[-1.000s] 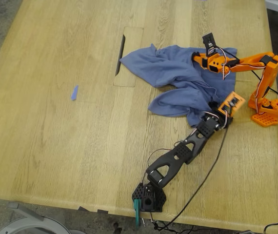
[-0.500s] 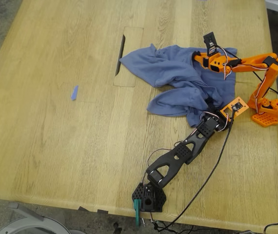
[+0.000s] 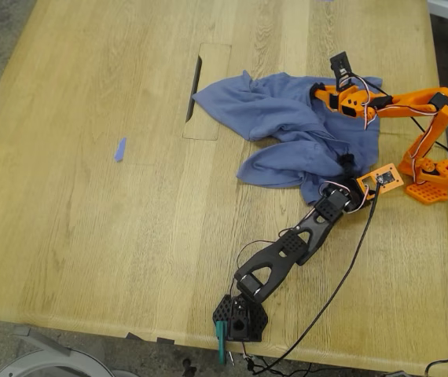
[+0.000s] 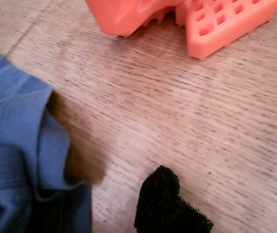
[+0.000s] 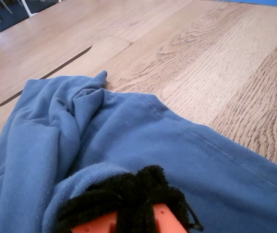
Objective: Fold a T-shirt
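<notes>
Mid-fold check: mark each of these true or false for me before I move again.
1. The T-shirt lies crumpled, not spread flat. True.
2. The blue tape scrap sits on the T-shirt. False: it lies on the bare table, well apart, toward the exterior view's left.
3. My second pincer is over the T-shirt. True.
4. The T-shirt hangs over the table's edge. False: all of it rests on the tabletop.
</notes>
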